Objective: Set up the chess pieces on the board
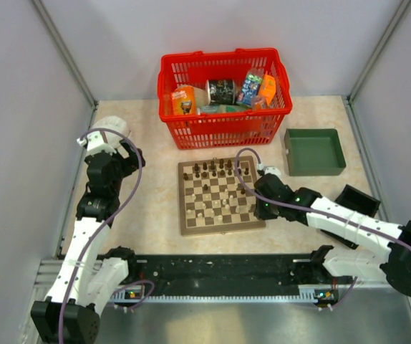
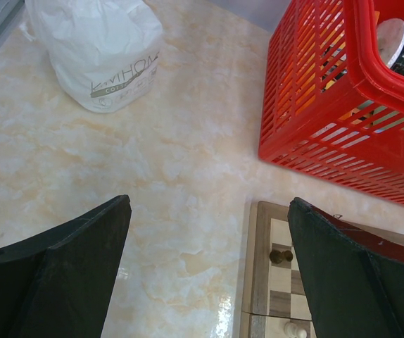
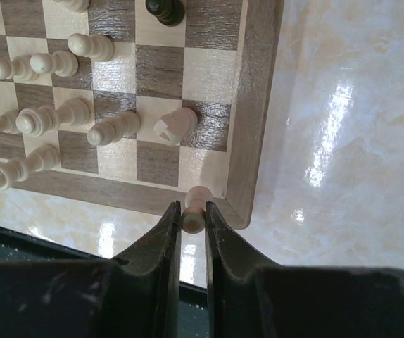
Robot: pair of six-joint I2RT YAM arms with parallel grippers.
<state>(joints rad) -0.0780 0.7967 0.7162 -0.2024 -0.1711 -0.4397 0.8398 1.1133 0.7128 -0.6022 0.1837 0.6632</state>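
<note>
The chessboard [image 1: 220, 195] lies in the middle of the table with dark pieces [image 1: 213, 169] along its far rows and pale pieces [image 1: 216, 208] toward the near rows. My right gripper [image 3: 192, 217] is shut on a pale piece [image 3: 196, 210] and holds it over the board's near right corner [image 3: 241, 190]; in the top view it sits at the board's right edge [image 1: 263, 206]. Several pale pieces [image 3: 61, 116] stand on the squares beyond it. My left gripper [image 2: 209, 274] is open and empty, above bare table just left of the board's far left corner [image 2: 258, 267].
A red basket [image 1: 223, 97] of goods stands behind the board. A green tray [image 1: 313, 151] lies at the right rear. A white plastic bag [image 2: 100, 49] lies at the far left. A black rail [image 1: 220, 272] runs along the near edge.
</note>
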